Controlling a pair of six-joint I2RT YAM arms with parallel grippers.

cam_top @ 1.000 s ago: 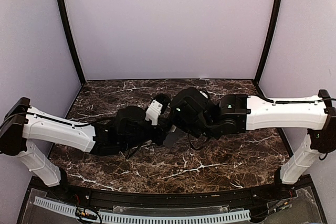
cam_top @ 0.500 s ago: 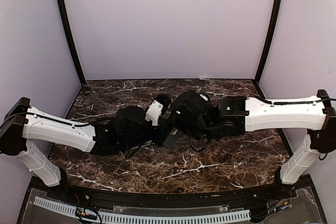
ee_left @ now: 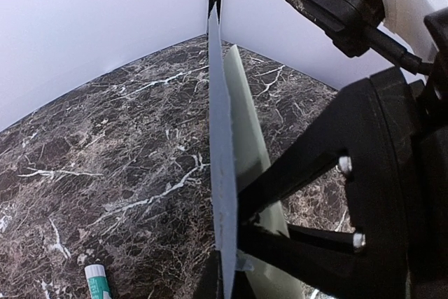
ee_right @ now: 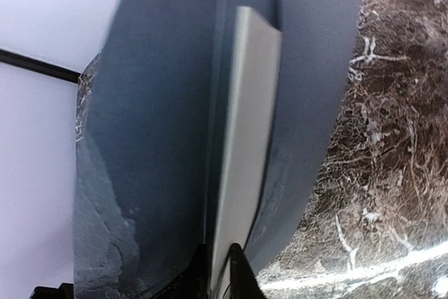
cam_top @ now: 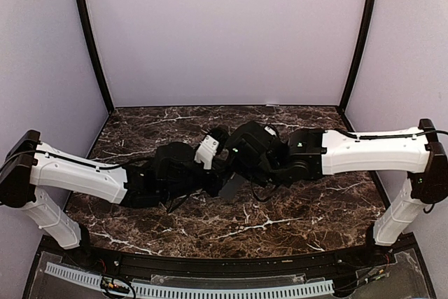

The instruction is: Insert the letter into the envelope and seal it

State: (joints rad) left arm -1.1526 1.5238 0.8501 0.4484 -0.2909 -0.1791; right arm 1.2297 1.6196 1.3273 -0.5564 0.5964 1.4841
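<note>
From above you see little of the work. Both wrists crowd together over the middle of the table [cam_top: 294,208], and only a grey sliver of the envelope [cam_top: 232,186] shows beneath them.

The left wrist view shows the envelope edge-on and upright, with the letter [ee_left: 246,138] just behind it as a pale strip. The left gripper [ee_left: 227,278] is cut off at the bottom edge, but it is clamped together on the envelope's lower edge. A glue stick [ee_left: 96,281] lies on the table, half out of frame.

In the right wrist view the letter stands between the envelope's two blue-grey panels, partly in the pocket. The right gripper [ee_right: 218,274] shows only two dark fingertips either side of the letter's near edge. You cannot tell whether they pinch the sheet or have just let go.

Compared with a second ago, the right arm [cam_top: 371,150] has pushed slightly further toward the left arm [cam_top: 77,173], which has not moved.
</note>
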